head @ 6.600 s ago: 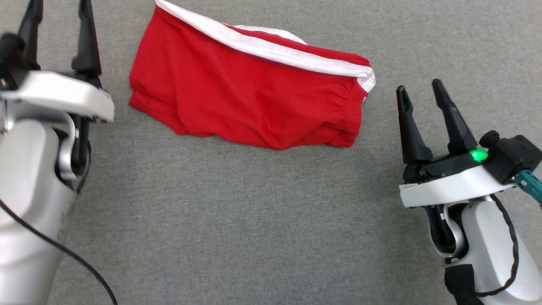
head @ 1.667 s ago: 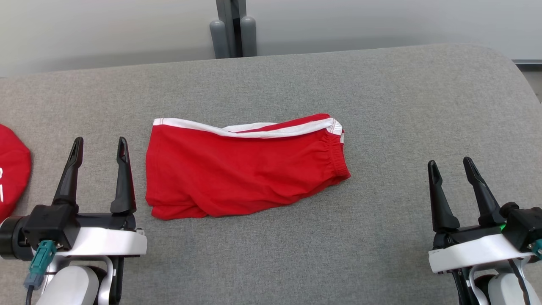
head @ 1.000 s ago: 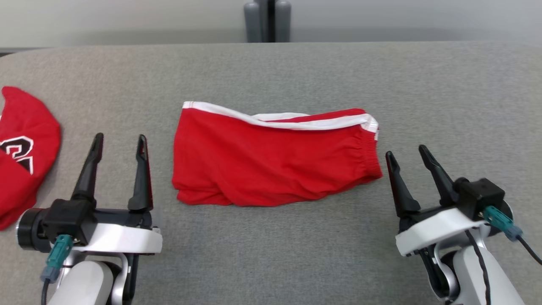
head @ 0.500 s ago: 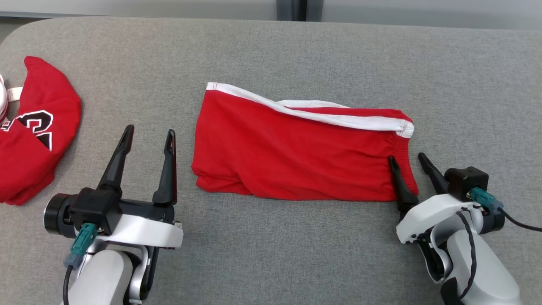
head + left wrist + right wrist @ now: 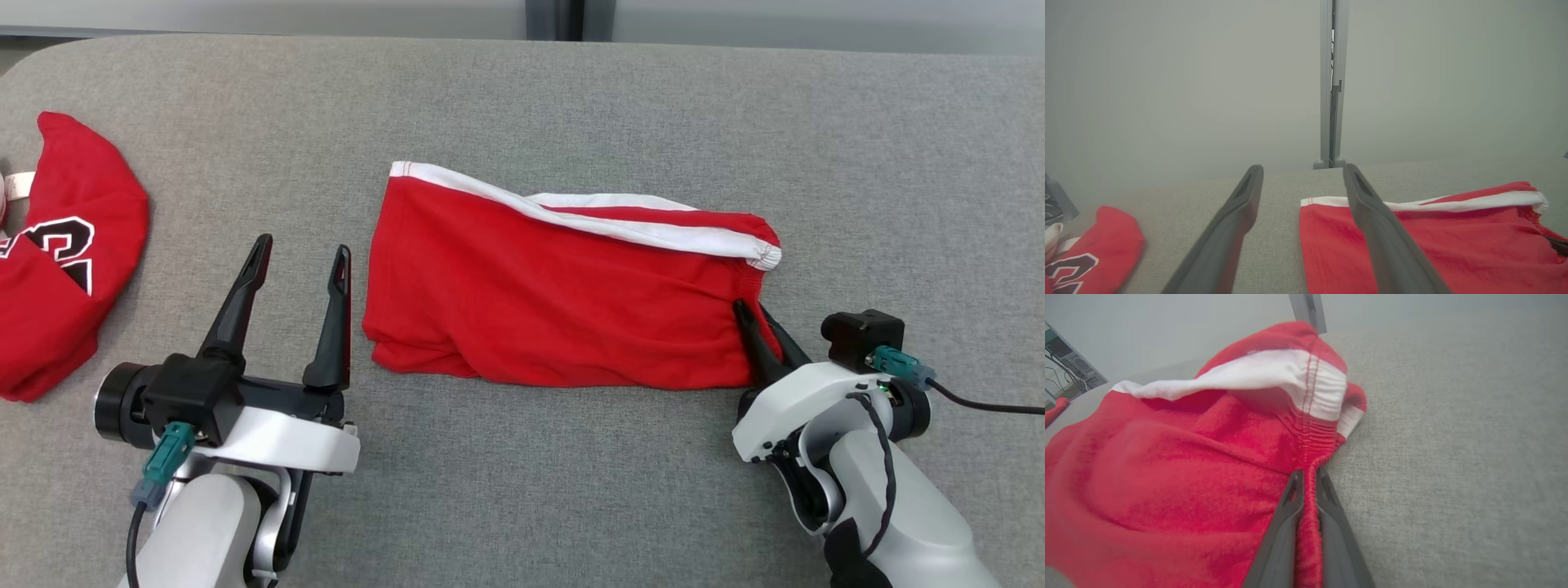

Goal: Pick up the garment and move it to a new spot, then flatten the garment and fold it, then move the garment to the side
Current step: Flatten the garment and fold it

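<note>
The red shorts [image 5: 555, 302] lie in the middle of the grey cloth-covered surface [image 5: 571, 490]. Their white side stripe runs along the far edge and the elastic waistband is at the right end.

Half a second ago our right claw [image 5: 751, 309] stood with its fingers apart astride that waistband. Now the two fingers are pressed together on the waistband's near part with red cloth pinched between them, and the waistband's far corner has bunched and rounded a little. Otherwise the shorts lie as they did.

Our left claw [image 5: 304, 244] is spread wide and holds nothing, as before. It hangs just beside the shorts' left edge; its right finger does not touch the shorts.

Beyond the shorts, a band of open surface runs to the far edge, and a grey post [image 5: 555, 16] stands behind that edge against a pale wall. To the right of the shorts the surface lies open to the side of the head view. On the shorts' near side, open cloth stretches between our two arms.

To the left of the shorts, past the left claw, a crumpled red jersey [image 5: 57, 253] with black-and-white lettering lies well apart from them, near the surface's rounded far-left corner.
</note>
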{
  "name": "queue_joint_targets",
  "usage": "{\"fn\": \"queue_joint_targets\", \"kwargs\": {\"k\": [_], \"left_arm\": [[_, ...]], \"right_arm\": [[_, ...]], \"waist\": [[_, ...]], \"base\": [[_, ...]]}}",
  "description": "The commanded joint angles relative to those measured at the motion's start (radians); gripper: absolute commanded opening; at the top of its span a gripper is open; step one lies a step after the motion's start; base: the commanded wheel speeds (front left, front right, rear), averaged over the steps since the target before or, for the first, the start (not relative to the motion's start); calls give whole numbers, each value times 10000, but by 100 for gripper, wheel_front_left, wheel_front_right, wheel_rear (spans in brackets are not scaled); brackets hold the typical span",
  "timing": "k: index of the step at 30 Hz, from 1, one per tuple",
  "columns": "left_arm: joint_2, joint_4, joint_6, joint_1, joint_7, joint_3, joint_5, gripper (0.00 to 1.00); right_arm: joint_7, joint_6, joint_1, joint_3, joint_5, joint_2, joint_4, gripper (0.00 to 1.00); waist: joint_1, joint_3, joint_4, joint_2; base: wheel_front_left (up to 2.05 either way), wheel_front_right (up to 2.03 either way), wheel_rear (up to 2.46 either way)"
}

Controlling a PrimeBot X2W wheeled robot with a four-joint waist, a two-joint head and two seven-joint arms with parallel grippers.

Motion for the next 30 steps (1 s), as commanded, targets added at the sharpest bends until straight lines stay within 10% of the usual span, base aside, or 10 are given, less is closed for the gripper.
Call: {"fn": "queue_joint_targets", "kwargs": {"k": [1,19,30], "left_arm": [[46,17,-12,-115,-42,72,69,100],[40,-101,-165,114,-42,323,251,100],[-50,-82,-245,-120,-42,234,289,100]], "right_arm": [[-9,27,120,160,94,88,156,0],[-79,16,1571,-2526,-1141,-37,-1953,0],[969,16,1546,-301,-290,27,-6122,0]], "waist": [[0,-9,-40,-1],[0,-164,-766,-1],[0,-162,-774,-1]], "base": [[0,0,0],[0,0,0],[0,0,0]]}}
